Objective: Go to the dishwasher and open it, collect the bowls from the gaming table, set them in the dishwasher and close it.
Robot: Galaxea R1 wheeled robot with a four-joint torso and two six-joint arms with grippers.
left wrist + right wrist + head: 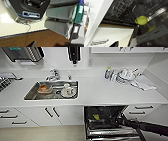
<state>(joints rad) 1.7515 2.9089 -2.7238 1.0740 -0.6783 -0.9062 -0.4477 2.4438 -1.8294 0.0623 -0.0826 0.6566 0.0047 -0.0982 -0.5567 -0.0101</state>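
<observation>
Reaching into the open dishwasher (107,122), right arm (145,126) beside a yellow-green bowl (142,20), underside facing camera; grip unclear; no legible writing.

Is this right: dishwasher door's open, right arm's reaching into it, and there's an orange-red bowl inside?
Not quite: the bowl at the open dishwasher is yellow-green, not orange-red, as the right wrist view shows. The door is open and the right arm does reach in.
</observation>
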